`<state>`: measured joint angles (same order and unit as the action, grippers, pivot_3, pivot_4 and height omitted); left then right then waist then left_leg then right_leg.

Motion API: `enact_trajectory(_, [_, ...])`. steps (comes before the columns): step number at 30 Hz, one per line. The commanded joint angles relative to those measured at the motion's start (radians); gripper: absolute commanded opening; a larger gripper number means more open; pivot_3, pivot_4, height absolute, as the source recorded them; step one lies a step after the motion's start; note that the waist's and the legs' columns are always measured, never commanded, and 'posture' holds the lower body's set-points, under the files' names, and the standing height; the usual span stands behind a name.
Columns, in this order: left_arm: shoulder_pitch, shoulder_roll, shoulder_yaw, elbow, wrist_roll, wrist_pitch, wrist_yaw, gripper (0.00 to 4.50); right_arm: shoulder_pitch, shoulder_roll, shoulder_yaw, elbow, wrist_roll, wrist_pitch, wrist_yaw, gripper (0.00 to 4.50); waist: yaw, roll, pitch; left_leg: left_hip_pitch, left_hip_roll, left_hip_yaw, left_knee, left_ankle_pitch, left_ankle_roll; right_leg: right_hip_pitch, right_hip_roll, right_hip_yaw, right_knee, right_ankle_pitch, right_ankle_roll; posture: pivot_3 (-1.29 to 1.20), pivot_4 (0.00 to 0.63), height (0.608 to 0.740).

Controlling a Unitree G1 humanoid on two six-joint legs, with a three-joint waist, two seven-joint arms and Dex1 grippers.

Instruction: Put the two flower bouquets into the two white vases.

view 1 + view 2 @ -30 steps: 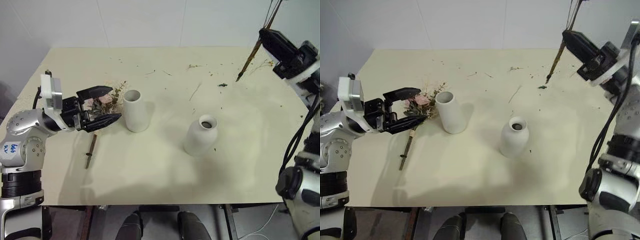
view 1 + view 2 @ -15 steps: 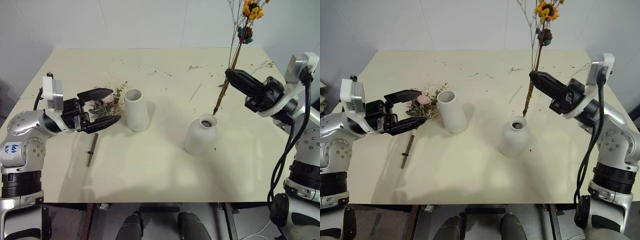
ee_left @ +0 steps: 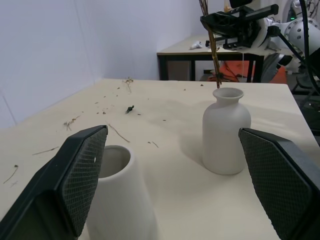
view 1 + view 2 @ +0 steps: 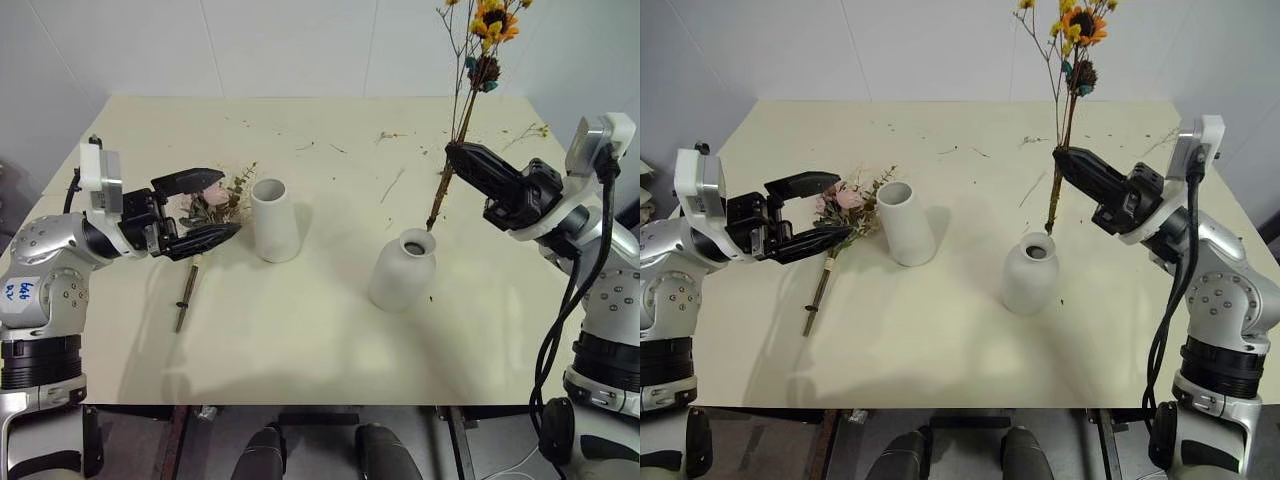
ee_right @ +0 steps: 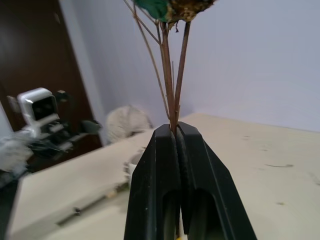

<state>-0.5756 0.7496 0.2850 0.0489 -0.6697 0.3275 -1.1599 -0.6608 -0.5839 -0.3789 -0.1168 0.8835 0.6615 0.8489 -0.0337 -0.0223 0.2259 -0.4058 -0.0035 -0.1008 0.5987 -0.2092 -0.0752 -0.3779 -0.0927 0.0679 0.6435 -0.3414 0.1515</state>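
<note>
My right end effector (image 4: 462, 158) clamps the thin-stemmed yellow-orange flower bouquet (image 4: 478, 60) above the round-bodied, narrow-necked matte white vase (image 4: 402, 270). My left end effector (image 4: 205, 207) gapes wide, empty, over the pink rose bouquet (image 4: 205, 208) lying on the tabletop (image 4: 330, 330).

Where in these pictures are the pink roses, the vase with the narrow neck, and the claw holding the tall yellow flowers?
Pink rose bouquet (image 4: 845, 200): right eye view, on the pink blooms.
Narrow-necked vase (image 4: 401, 275): left eye view, on its rounded body.
Right gripper (image 4: 452, 152): left eye view, at the fingertips clamped on the yellow flower stems (image 4: 462, 110).
</note>
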Motion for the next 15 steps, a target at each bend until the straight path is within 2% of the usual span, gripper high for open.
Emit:
enact_trajectory(1, [-0.021, 0.008, 0.005, -0.002, 0.006, -0.020, -0.009, 4.50, -0.053, -0.054, -0.016, -0.005, 0.021, -0.008, 0.022, 0.01, 0.002, 0.000, 0.000, 0.000, 0.000, 0.000, 0.000, 0.000, 0.000, 0.000, 0.000, 0.000, 0.000, 0.000, 0.000, 0.00, 0.150, 0.740])
enact_trajectory(7, [-0.021, -0.006, 0.002, 0.010, 0.010, -0.036, -0.010, 4.50, -0.034, -0.079, -0.018, -0.072, 0.114, 0.072, 0.006, 0.01, 0.003, 0.000, 0.000, -0.001, 0.000, 0.000, -0.002, 0.000, 0.000, 0.000, 0.000, 0.000, -0.003, 0.000, 0.000, 0.00, 0.150, 0.740])
enact_trajectory(15, [-0.028, -0.005, 0.001, 0.015, 0.005, -0.035, -0.010, 4.50, 0.062, -0.005, 0.025, -0.127, 0.127, 0.056, -0.045, 0.01, 0.003, 0.000, 0.000, -0.001, 0.000, 0.000, -0.002, 0.000, 0.000, 0.000, 0.000, 0.000, -0.003, 0.000, 0.000, 0.00, 0.150, 0.740])
